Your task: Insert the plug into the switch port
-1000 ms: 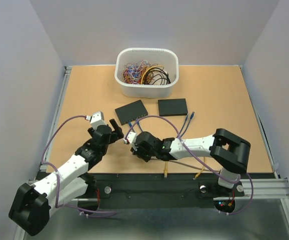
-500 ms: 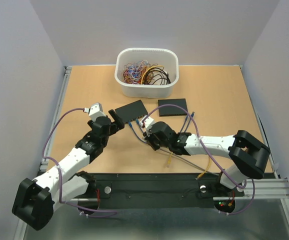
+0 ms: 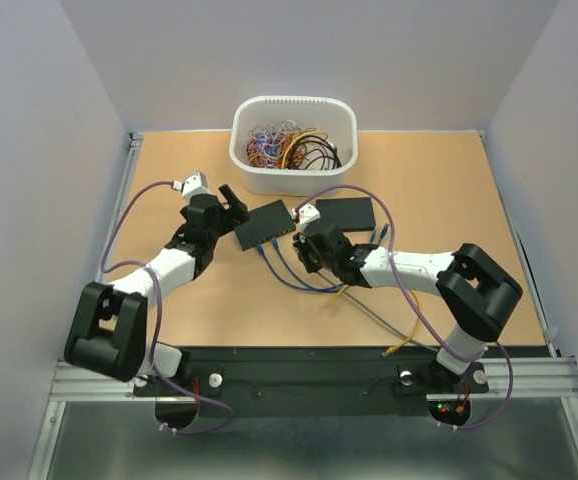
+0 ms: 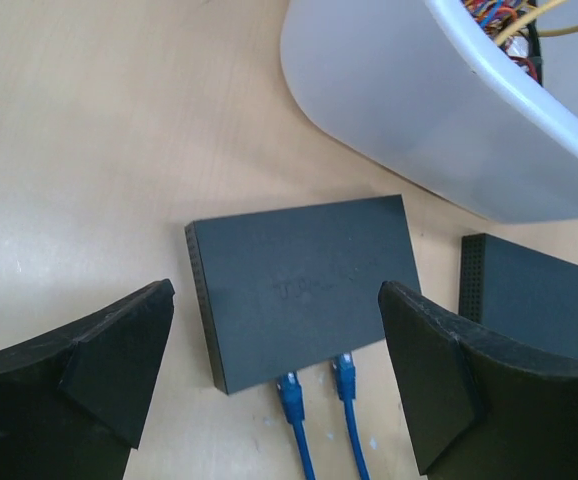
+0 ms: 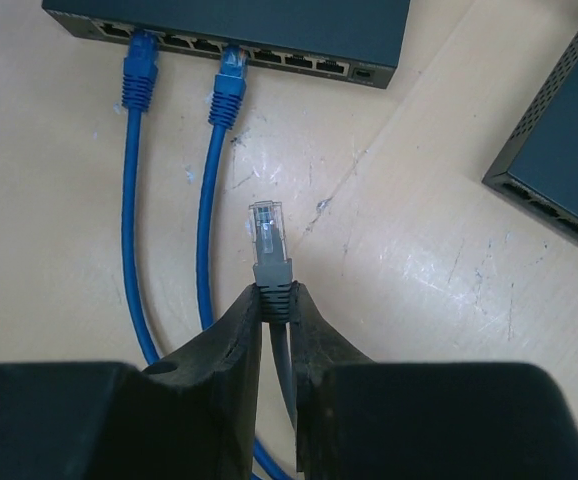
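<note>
The right tool (image 5: 275, 300) is clenched on a grey-booted plug (image 5: 266, 235), aimed at the switch's (image 5: 229, 25) free ports; the left tool (image 4: 269, 390), released, straddles that switch, likely to steady it.

White tub (image 3: 293, 140) holding tangled wires; two blue cables (image 5: 134, 180).

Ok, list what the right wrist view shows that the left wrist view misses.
Right wrist only: the right gripper shut on a grey plug, and the row of ports on the black switch. Left wrist only: the white bin of wires and the open left gripper. Both: that switch, two blue cables plugged into it, and a second switch beside it.
</note>
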Controlling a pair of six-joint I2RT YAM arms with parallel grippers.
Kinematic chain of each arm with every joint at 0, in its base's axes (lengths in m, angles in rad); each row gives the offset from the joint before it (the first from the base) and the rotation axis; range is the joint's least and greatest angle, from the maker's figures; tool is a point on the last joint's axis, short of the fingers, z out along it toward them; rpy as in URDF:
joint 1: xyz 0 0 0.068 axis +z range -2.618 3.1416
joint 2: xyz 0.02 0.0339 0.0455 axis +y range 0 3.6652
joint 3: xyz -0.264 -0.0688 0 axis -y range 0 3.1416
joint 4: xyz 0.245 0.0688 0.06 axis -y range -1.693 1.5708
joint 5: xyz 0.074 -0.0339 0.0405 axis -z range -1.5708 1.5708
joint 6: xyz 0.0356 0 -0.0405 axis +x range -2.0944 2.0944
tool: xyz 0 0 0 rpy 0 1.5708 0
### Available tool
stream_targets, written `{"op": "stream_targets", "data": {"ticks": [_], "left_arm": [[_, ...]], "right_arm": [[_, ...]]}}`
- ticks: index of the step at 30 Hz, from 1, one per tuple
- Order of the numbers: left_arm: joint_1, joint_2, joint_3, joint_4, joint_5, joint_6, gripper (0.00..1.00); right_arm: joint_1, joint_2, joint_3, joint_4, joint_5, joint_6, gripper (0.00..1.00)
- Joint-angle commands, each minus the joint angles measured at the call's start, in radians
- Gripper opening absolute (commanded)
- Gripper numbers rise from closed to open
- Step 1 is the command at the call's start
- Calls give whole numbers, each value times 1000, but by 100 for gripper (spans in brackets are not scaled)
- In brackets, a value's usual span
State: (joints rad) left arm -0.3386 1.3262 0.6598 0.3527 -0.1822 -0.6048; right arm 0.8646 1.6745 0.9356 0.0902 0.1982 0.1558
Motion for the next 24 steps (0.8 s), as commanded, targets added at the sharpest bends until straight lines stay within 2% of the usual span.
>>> {"op": "stream_targets", "data": {"ticks": [1, 5, 12, 18, 24], "left_arm": [[61, 115, 99, 144, 160, 60, 95], [84, 290, 202, 149, 249, 109, 95], [121, 465, 319, 149, 366, 108, 94], [121, 518, 314, 158, 447, 82, 93], [113, 496, 242, 173, 481, 65, 92]], "right_arm": [[-10, 24, 39, 48, 17, 18, 0], [-15, 47, 29, 49, 27, 22, 0], [-24, 48, 9, 49, 50, 31, 1], [-41, 63, 14, 49, 63, 45, 0], [-41, 114, 40, 48, 21, 57, 0]]}}
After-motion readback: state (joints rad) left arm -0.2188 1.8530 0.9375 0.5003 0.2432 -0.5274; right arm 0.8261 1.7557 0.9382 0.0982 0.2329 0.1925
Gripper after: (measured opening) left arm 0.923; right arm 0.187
